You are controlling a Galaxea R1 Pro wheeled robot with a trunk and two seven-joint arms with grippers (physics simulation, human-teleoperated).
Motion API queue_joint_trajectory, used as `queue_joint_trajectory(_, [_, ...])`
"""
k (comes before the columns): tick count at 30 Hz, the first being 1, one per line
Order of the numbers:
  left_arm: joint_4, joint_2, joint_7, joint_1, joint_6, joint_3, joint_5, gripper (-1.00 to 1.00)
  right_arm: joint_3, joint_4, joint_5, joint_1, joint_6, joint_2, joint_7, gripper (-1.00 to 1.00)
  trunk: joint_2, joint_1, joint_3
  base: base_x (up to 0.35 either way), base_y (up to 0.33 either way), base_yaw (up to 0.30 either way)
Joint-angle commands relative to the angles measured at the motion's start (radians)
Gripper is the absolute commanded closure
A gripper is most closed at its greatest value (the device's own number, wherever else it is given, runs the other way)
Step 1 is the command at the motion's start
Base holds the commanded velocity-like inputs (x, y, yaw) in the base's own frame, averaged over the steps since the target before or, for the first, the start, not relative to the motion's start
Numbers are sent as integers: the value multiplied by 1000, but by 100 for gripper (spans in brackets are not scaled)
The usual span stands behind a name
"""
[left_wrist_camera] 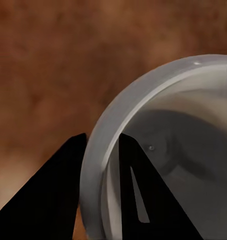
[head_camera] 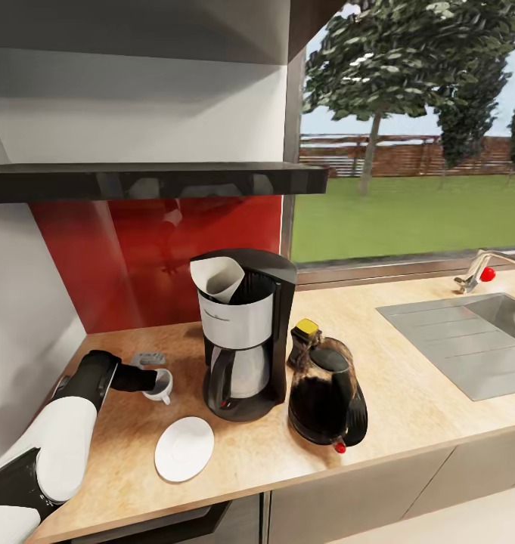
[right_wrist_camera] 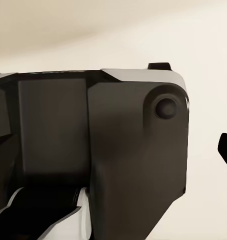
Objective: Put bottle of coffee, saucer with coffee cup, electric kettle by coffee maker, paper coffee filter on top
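Note:
The black and steel coffee maker (head_camera: pixel 246 340) stands on the wooden countertop (head_camera: pixel 408 408) with a white paper filter (head_camera: pixel 218 278) set in its top. Right of it stands the dark electric kettle (head_camera: pixel 329 393), and the yellow-capped bottle of coffee (head_camera: pixel 305 340) is just behind the kettle. A white saucer (head_camera: pixel 184 448) lies bare in front of the maker, to its left. My left gripper (head_camera: pixel 150 380) is shut on the white coffee cup (head_camera: pixel 160 385), left of the maker and behind the saucer. In the left wrist view its fingers (left_wrist_camera: pixel 53 200) straddle the cup's rim (left_wrist_camera: pixel 96 165).
A steel sink (head_camera: pixel 469 340) with a faucet (head_camera: pixel 476 272) is set in the counter at the right. A dark hood (head_camera: pixel 151 181) overhangs the maker. A white wall (head_camera: pixel 23 317) closes the left end. A small grey object (head_camera: pixel 147 357) lies behind the cup.

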Motion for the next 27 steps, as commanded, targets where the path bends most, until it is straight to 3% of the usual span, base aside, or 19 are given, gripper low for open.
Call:
queue_joint_trajectory(1, [-1,-1,-8,-1,0,7,-15,100,8,0,-9,-1,-1,1,-4,-100,-2,1,-2,0,0,0])
queue_joint_trajectory(18, [-3,9,-29,-12,9,-5,-17,100,9,-4,-13,-1,-4,5,-4,-100,-2,1,-2,0,0,0])
queue_joint_trajectory(24, [-5,13,-112,-18,13,-17,-45,100,9,-4,-14,-1,-4,4,-3,-100,-2,1,-2,0,0,0])
queue_joint_trajectory(26, [-7,15,-157,-20,14,-47,-81,100,8,-4,-14,-1,-4,2,-3,-100,-2,1,-2,0,0,0])
queue_joint_trajectory(27, [-9,18,-242,-30,14,-89,-113,100,7,-5,-15,-1,-3,0,-3,-100,-2,1,-2,0,0,0])
